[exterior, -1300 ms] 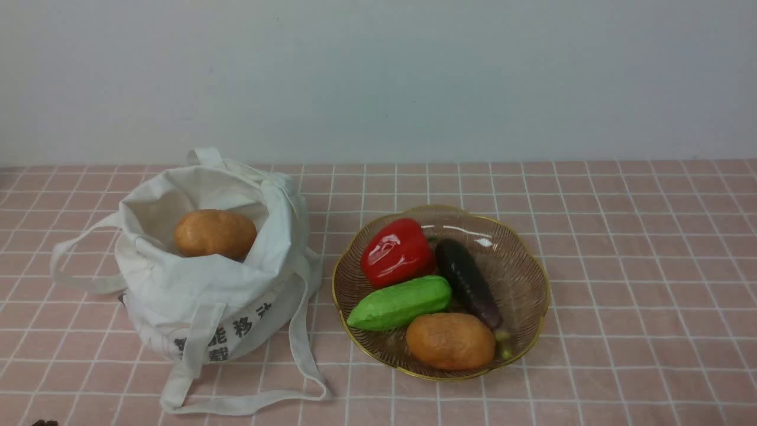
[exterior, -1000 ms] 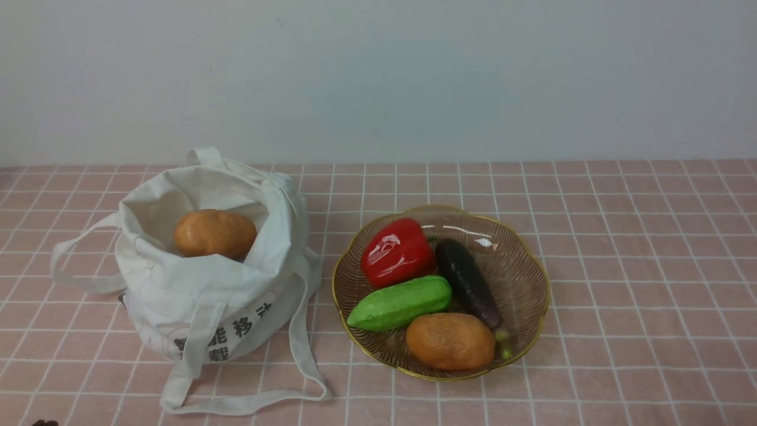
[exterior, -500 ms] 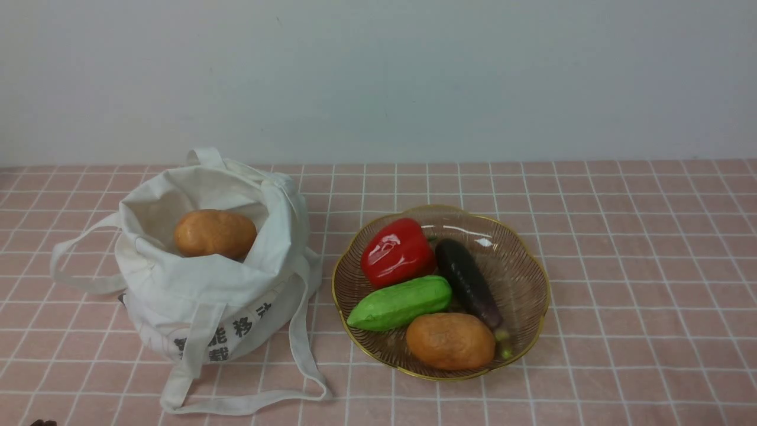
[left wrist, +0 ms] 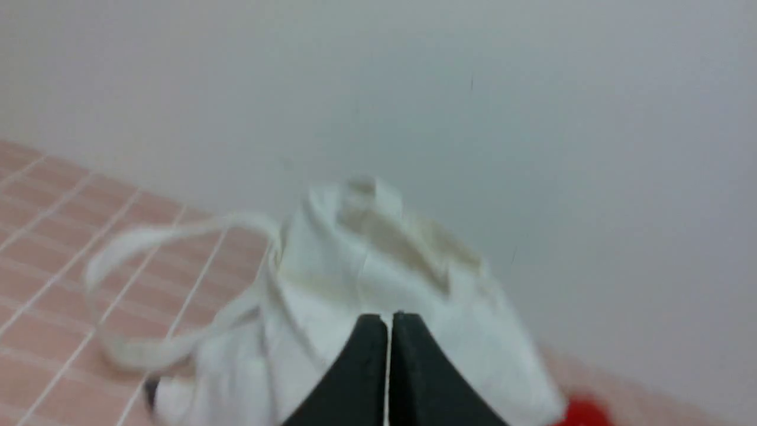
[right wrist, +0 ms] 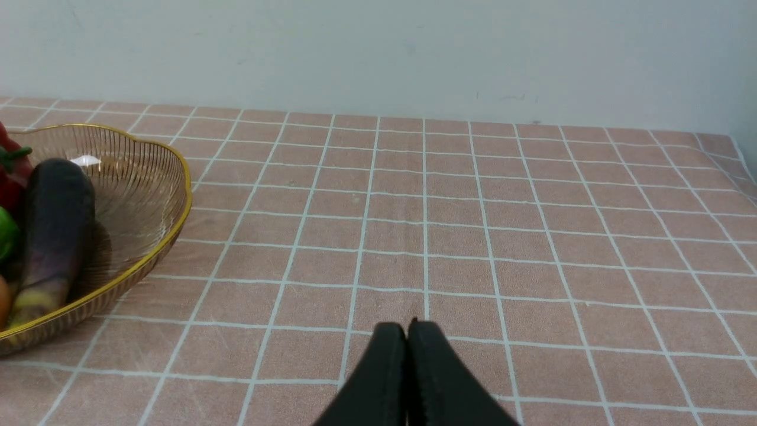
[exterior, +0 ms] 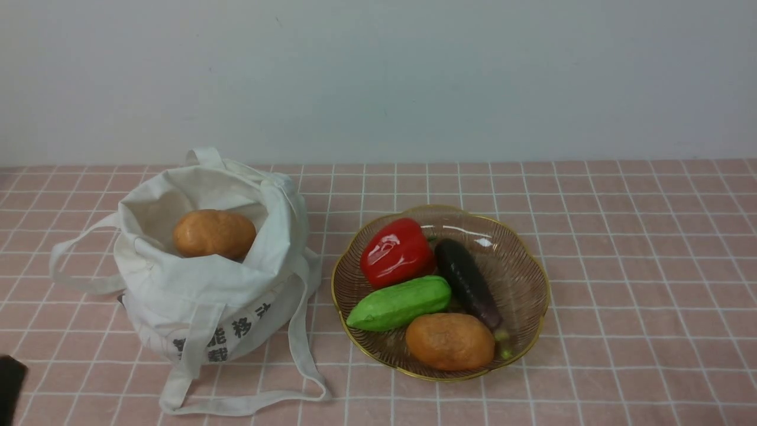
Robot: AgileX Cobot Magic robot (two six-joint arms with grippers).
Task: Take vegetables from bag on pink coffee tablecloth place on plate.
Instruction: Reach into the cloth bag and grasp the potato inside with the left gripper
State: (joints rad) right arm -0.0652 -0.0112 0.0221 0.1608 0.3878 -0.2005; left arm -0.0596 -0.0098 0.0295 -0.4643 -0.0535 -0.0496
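Note:
The white tote bag slouches on the pink tablecloth at the left, with one orange-brown potato in its open mouth. The ribbed glass plate to its right holds a red bell pepper, a dark eggplant, a green gourd and a second potato. My left gripper is shut and empty, near the bag; it shows as a dark tip at the front view's lower left. My right gripper is shut and empty over bare cloth, right of the plate.
A plain pale wall stands behind the table. The bag's long straps lie loose on the cloth in front of and to the left of the bag. The cloth's right edge shows in the right wrist view.
My left gripper has come into the front view at the lower left edge. The bag, the plate and the vegetables have not moved.

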